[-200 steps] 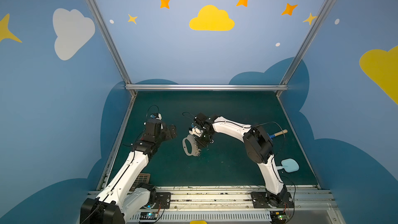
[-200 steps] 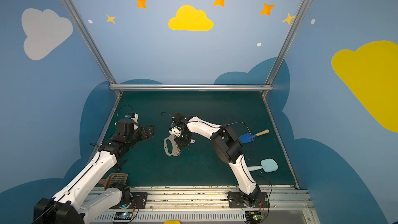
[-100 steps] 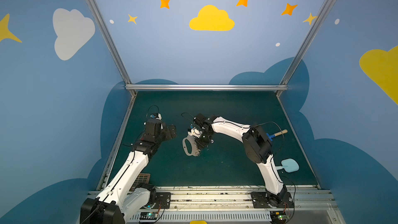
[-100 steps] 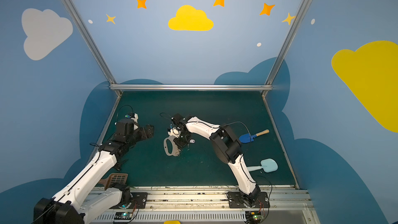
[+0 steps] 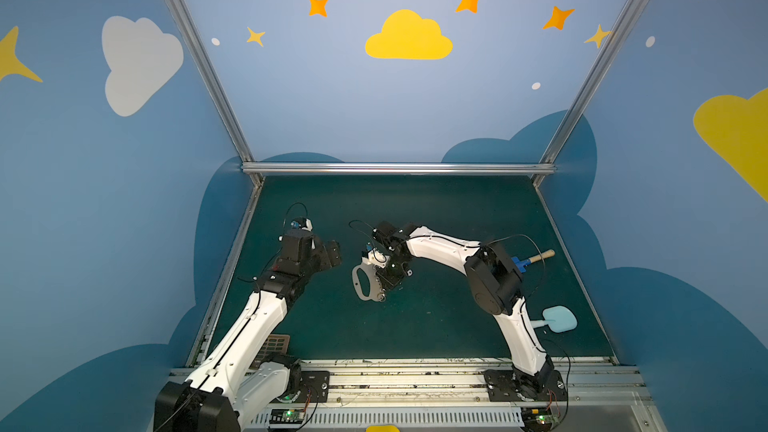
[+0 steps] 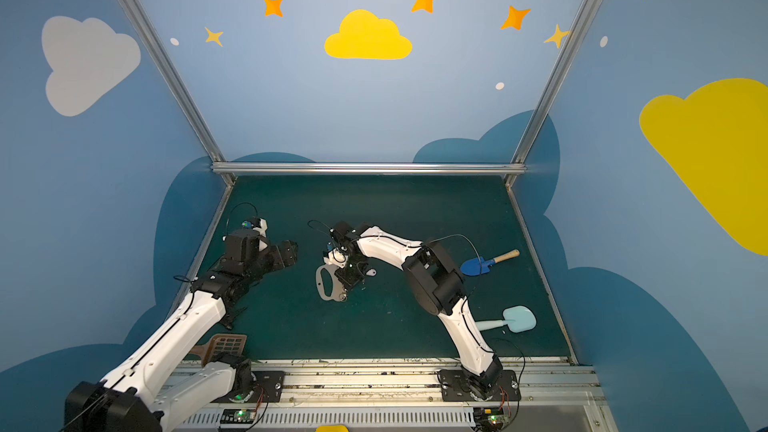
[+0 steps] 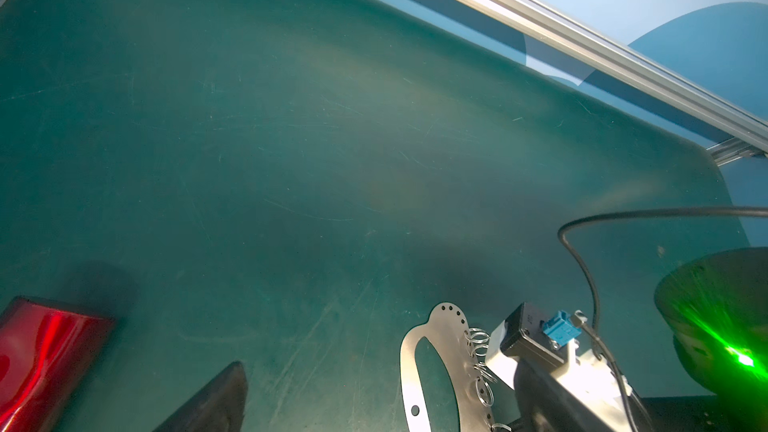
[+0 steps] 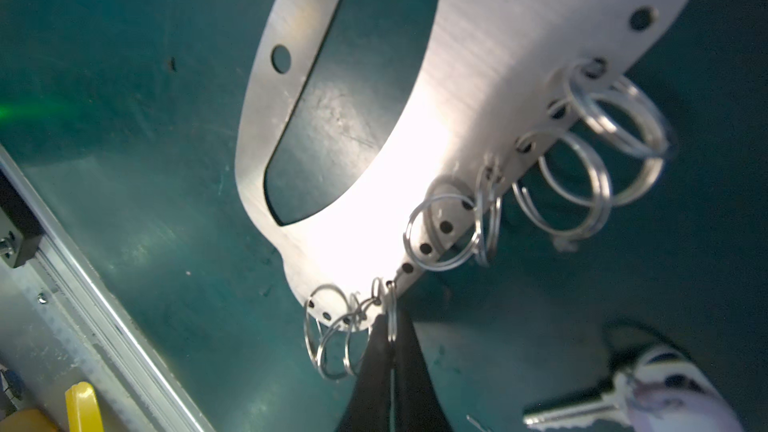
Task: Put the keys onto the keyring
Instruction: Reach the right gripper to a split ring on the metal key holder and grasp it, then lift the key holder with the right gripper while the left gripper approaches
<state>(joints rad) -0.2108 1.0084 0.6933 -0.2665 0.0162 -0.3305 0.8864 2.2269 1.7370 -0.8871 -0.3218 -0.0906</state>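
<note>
Our left gripper is hanging wide and empty left of the flat grey half-moon metal keyring, whose small silver split ring our right gripper is clamping, so we are risking dragging it, unbraced, over the white-headed silver key lying alongside

Top views: high, front, facing down/back — wrist cams close, both w/ keyring.

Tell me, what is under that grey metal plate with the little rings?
Through the oblong cutout of the keyring only green mat shows. Whatever lies beneath the solid metal is covered. The key lies beside it, not under.
</note>
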